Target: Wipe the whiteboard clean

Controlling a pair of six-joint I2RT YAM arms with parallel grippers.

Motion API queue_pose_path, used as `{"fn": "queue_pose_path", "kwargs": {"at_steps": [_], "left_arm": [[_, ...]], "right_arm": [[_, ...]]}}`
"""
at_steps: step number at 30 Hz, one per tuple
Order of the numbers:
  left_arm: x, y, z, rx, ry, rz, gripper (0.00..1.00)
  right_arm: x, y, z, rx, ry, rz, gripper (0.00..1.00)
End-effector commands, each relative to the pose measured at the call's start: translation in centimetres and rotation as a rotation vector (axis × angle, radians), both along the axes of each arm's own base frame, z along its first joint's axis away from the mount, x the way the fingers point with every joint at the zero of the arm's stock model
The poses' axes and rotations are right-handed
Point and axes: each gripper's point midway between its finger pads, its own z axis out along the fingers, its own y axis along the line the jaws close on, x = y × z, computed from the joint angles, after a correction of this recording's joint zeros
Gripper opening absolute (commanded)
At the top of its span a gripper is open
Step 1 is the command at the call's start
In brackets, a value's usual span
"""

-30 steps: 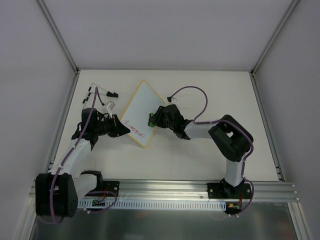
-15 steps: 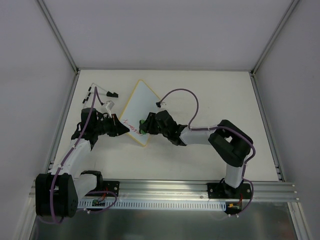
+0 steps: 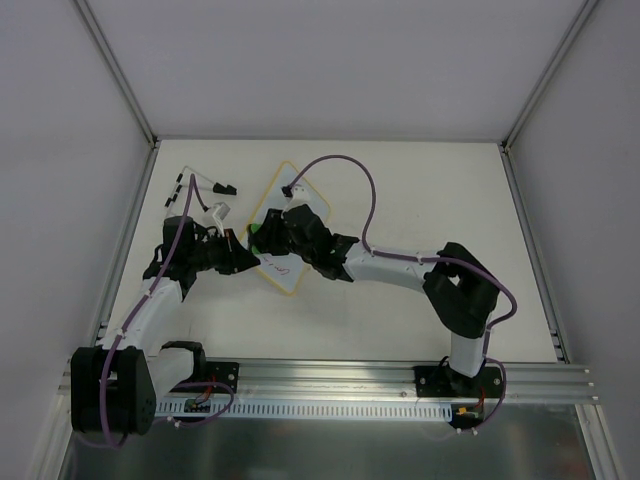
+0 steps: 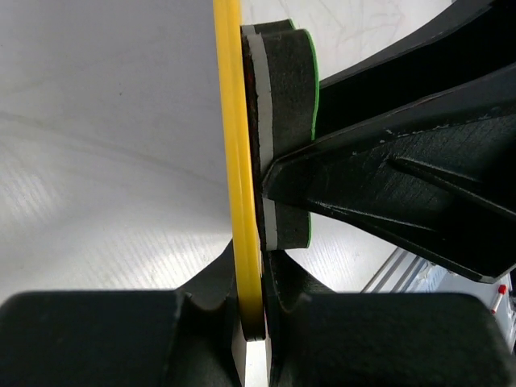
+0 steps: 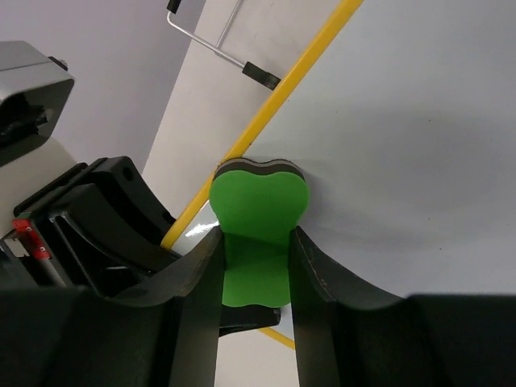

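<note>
Eraser [image 5: 258, 211] slid left; whiteboard [image 3: 272, 203] between left fingers [image 4: 97, 334].

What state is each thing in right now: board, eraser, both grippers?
whiteboard: clamped at its yellow rim; red writing on the near corner not yet wiped.
eraser: gripped, pressed against the whiteboard close to the rim.
left gripper: shut on the whiteboard's edge.
right gripper: shut on the eraser.
</note>
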Motion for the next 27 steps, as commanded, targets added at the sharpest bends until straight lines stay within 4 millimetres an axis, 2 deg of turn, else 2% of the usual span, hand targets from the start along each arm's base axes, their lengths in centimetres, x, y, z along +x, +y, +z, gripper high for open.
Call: {"fn": "queue_pose_path", "kwargs": {"at_steps": [1, 6, 7, 10, 11, 13, 14, 18, 20, 24, 25, 27], "left_arm": [[-0.9, -2.2, 3.6, -0.083, -0.112, -0.148, 0.0], [-0.8, -2.1, 3.5, -0.078, -0.115, -0.142, 0.0], [-0.8, -2.1, 3.5, -0.078, -0.114, -0.14, 0.0], [-0.8, -2.1, 3.5, -0.077, -0.114, -0.139, 0.0], [-0.8, -2.1, 3.5, -0.077, -0.116, -0.139, 0.0], [-0.8, -2.1, 3.5, -0.078, -0.113, -0.14, 0.0], [-0.8, -2.1, 3.5, -0.079, -0.111, -0.141, 0.0], [-0.8, -2.2, 3.5, -0.082, -0.107, -0.144, 0.0], [-0.9, -2.2, 3.5, -0.083, -0.11, -0.146, 0.0], [-0.9, -2.2, 3.5, -0.084, -0.11, -0.147, 0.0], [-0.9, -2.1, 3.5, -0.084, -0.11, -0.146, 0.0], [-0.9, -2.2, 3.5, -0.085, -0.109, -0.146, 0.0]], "right_arm": [[-1.1, 0.5, 0.2, 0.006, 0.007, 0.018, 0.0], [-2.1, -2.2, -4.2, -0.074, 0.054, -0.024, 0.0], [-2.7, -3.4, -5.8, -0.106, 0.071, -0.028, 0.0], [-3.3, -5.3, -7.9, -0.156, 0.086, -0.061, 0.0], [-3.5, -6.5, -8.9, -0.187, 0.085, -0.081, 0.0], [-3.9, -7.4, -9.7, -0.215, 0.08, -0.091, 0.0], [-4.2, -8.3, -10.8, -0.244, 0.089, -0.099, 0.0], [-4.2, -9.6, -12.5, -0.281, 0.104, -0.137, 0.0], [-4.0, -9.4, -12.3, -0.281, 0.095, -0.134, 0.0], [-3.3, -7.9, -9.7, -0.246, 0.041, -0.107, 0.0], [-3.0, -7.0, -8.5, -0.226, 0.017, -0.095, 0.0], [-2.9, -6.0, -7.2, -0.224, -0.037, -0.059, 0.0]]}}
